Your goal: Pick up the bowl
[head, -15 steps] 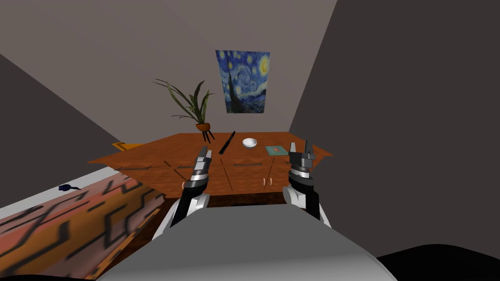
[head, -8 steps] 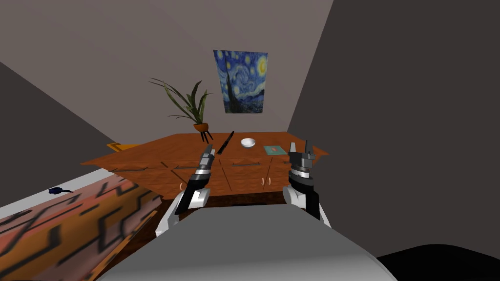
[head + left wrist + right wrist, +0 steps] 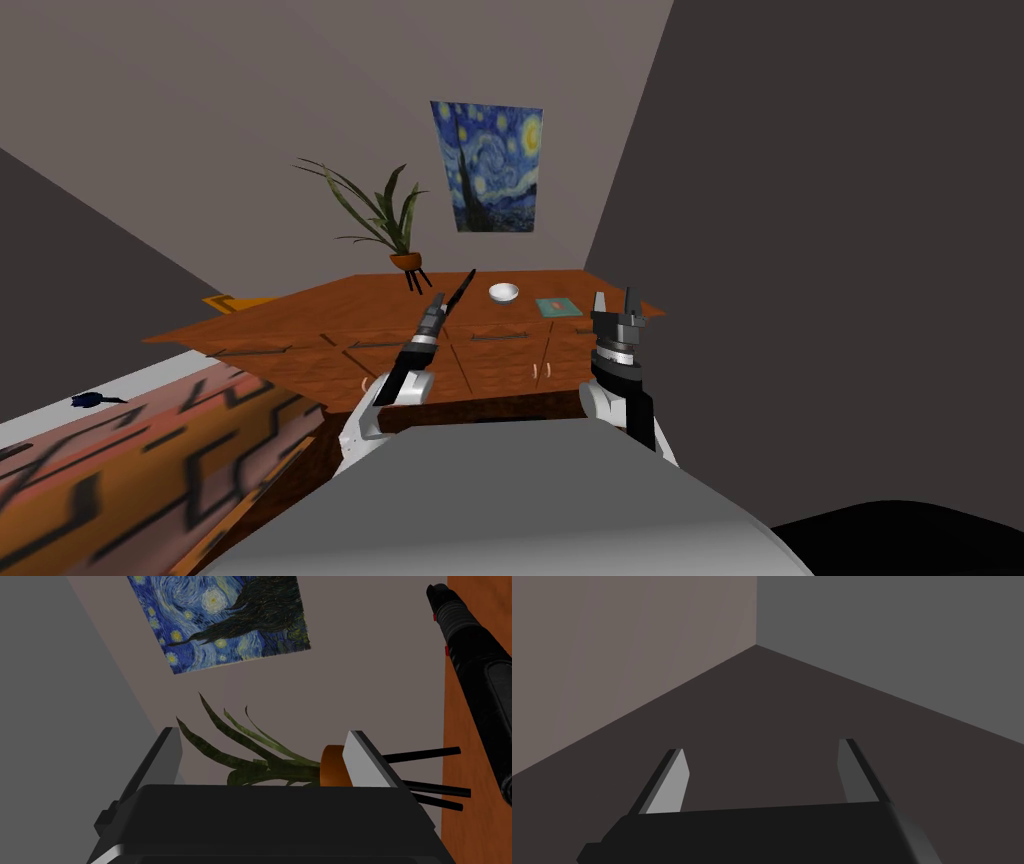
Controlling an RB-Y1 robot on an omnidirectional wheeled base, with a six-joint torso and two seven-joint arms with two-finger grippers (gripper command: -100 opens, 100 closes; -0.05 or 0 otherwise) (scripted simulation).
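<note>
my left gripper (image 3: pixel 437 299), open and empty like the right gripper (image 3: pixel 612 302), has reached nearer the white bowl (image 3: pixel 504 292), still well apart.

Left gripper (image 3: pixel 261 732), right gripper (image 3: pixel 761 746): jaws apart

A reddish-brown wooden counter (image 3: pixel 300 325) with drawers and doors along its front is seen, and four things are carried on its top. A plant in an orange pot (image 3: pixel 405 261) on thin black legs is placed at the far edge, left of the middle, and a long black object (image 3: pixel 465 285) is laid beside it, slanting toward the front edge. A white bowl (image 3: pixel 503 292) is set near the middle of the far edge, and a flat teal item (image 3: pixel 558 307) is laid apart from it, toward the right end.
</note>
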